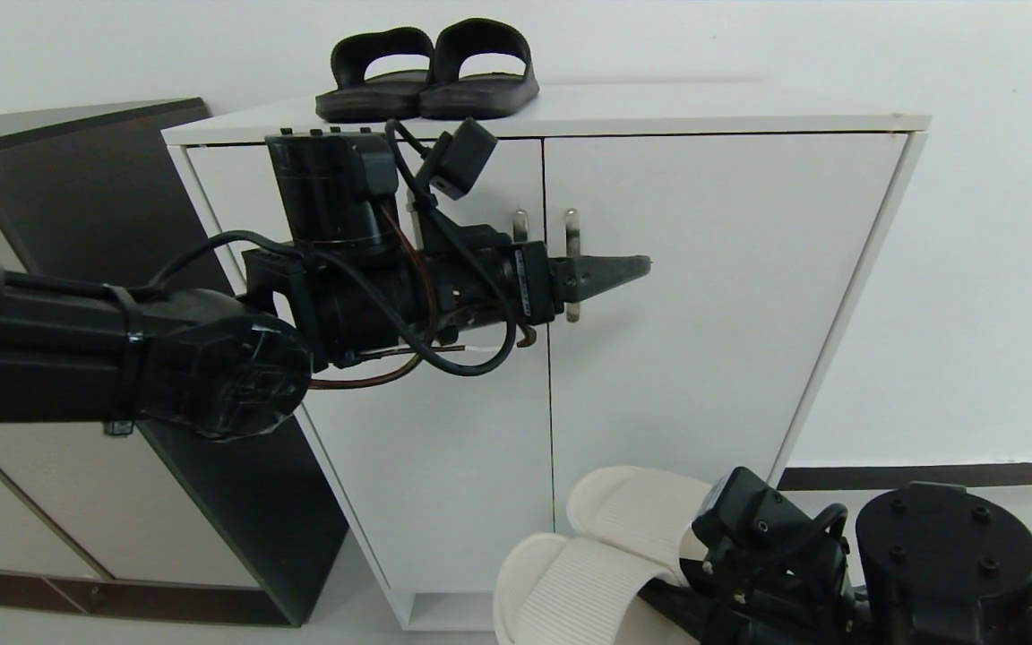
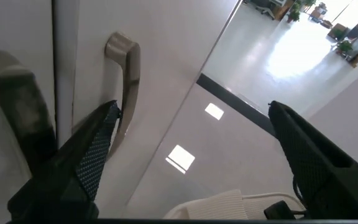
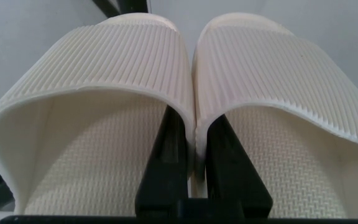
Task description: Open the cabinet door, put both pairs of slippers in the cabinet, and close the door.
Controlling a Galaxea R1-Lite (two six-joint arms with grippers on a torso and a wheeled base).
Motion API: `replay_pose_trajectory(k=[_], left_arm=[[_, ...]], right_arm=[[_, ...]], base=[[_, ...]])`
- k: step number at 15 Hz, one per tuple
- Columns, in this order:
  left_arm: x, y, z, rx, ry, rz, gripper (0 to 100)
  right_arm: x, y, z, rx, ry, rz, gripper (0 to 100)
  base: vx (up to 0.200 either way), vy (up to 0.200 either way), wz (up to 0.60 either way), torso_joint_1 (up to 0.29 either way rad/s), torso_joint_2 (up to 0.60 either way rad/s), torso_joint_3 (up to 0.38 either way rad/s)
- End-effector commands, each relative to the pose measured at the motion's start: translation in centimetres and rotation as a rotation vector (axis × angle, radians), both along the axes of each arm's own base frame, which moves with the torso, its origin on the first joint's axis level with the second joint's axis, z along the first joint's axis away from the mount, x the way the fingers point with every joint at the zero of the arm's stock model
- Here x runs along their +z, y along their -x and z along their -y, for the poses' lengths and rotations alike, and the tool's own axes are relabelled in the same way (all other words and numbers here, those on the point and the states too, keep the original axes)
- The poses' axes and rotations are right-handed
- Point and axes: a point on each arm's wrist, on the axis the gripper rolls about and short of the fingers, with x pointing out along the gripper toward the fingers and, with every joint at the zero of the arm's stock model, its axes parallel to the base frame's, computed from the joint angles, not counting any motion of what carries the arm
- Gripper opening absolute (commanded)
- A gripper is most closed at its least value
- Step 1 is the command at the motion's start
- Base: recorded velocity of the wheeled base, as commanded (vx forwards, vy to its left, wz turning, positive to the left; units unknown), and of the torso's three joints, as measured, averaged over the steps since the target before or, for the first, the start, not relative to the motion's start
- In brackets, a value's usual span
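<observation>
The door-opening step is in hand, and nothing has gone inside yet. The white cabinet (image 1: pixel 731 296) is shut, both doors flush and the seam between them closed, so whatever it holds is hidden.

The left gripper (image 1: pixel 637 265) is up at that seam with its fingers spread wide and nothing in them. The right-hand door's handle (image 2: pixel 128 68) sits right against one finger (image 2: pixel 95 155). From the wrist camera it looks to lie just inside the open span, though I can't be sure the finger isn't only brushing its outer side. The other finger (image 2: pixel 309 155) is well out over bare door panel. The left door's handle (image 1: pixel 520 226) is just behind the gripper, toward the wrist.

I'd judge the next move calls for closing on that handle, or hooking a finger behind it, and then pulling outward along the door's arc instead of straight back. A slip looks likely if the bar isn't properly between the pads.

The black slippers (image 1: pixel 431 76) sit side by side on top of the cabinet, above the left gripper and a little back toward its wrist. The white slippers (image 1: pixel 561 582) are low down, below that gripper, carried by the right gripper (image 3: pixel 196 134). It is clamped on the two inner walls pressed together, one finger inside each shoe.
</observation>
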Motion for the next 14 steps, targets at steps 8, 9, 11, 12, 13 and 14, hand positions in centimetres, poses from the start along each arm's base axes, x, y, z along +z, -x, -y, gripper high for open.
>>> replay_pose_trajectory(k=[8, 9, 11, 12, 13, 14], left_arm=[[0.0, 1.7, -0.4, -0.014, -0.007, -0.009, 0], [0.0, 2.4, -0.5, -0.027, -0.009, -0.008, 0], [0.4, 3.9, -1.0, -0.038, -0.017, 0.011, 0], [0.6, 4.5, -1.1, -0.042, -0.016, 0.018, 0], [0.7, 4.8, -1.2, -0.046, -0.015, 0.019, 0], [0.7, 5.3, -1.2, -0.053, -0.017, 0.021, 0]], right_arm=[[-1.1, 1.5, 0.5, 0.135, 0.014, -0.062, 0], [-1.1, 1.6, 0.5, 0.144, 0.015, -0.064, 0], [-1.5, 2.1, 1.0, 0.168, 0.028, -0.078, 0], [-1.4, 2.4, 1.1, 0.198, 0.029, -0.072, 0], [-1.5, 2.6, 1.3, 0.218, 0.03, -0.071, 0], [-1.4, 2.8, 1.5, 0.247, 0.027, -0.073, 0]], base=[[0.0, 0.0, 0.0, 0.0, 0.0, 0.0], [0.0, 0.0, 0.0, 0.0, 0.0, 0.0], [0.0, 0.0, 0.0, 0.0, 0.0, 0.0], [0.0, 0.0, 0.0, 0.0, 0.0, 0.0], [0.0, 0.0, 0.0, 0.0, 0.0, 0.0], [0.0, 0.0, 0.0, 0.0, 0.0, 0.0]])
